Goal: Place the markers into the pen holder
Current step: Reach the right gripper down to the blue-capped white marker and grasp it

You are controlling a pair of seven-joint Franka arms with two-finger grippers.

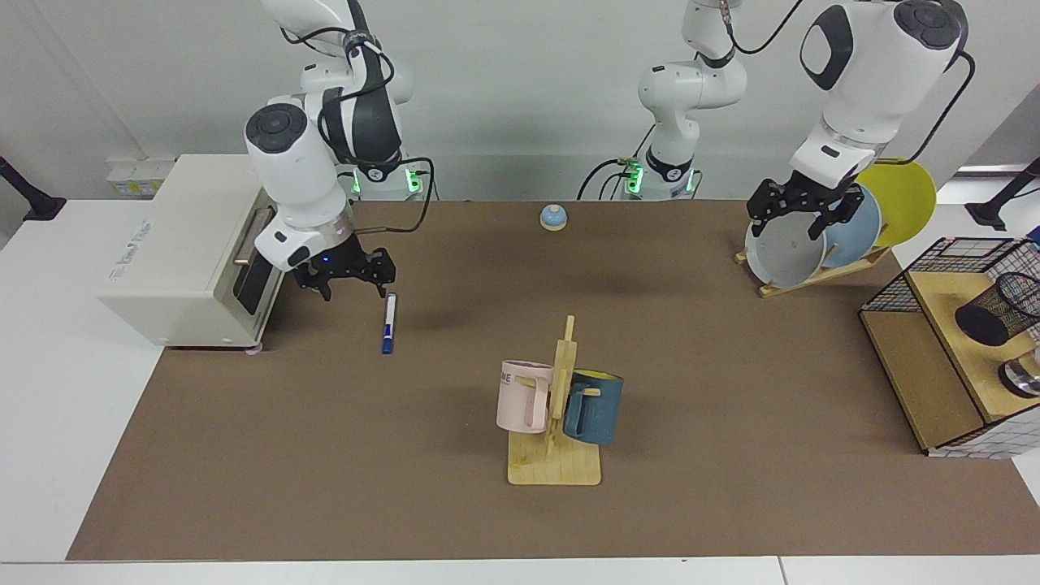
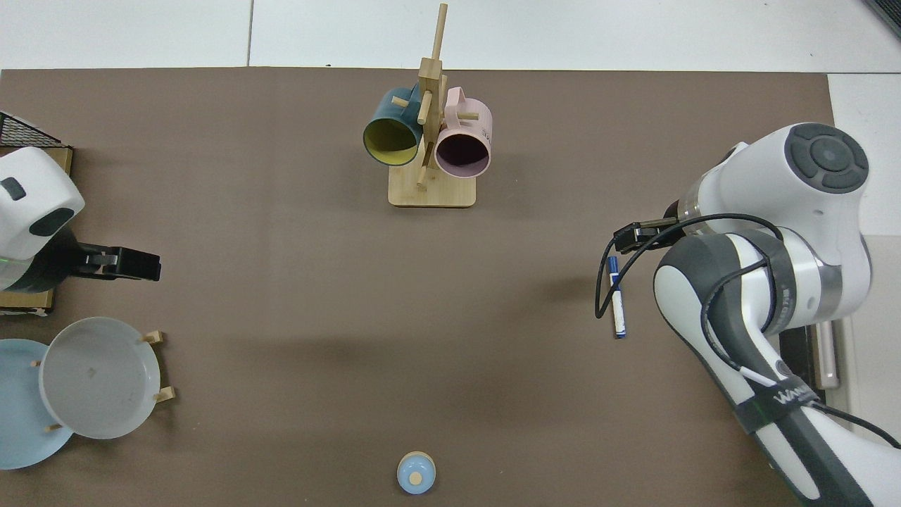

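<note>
My arms wear glossy white plastic shells. By the pale wooden mug rack [image 1: 555,455], the brown table mat [image 1: 325,455] looks matt; the mugs seem smooth glazed ceramic.

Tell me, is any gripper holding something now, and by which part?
Nothing is held. The right gripper is open beside the marker, which lies on the table. The left gripper is open, waiting high up beside the plates.

The black wire-mesh pen holder [image 1: 1002,307] runs off the facing view's edge; the white arm [image 2: 767,296] hides the cream toaster oven [image 2: 830,352] from above.
</note>
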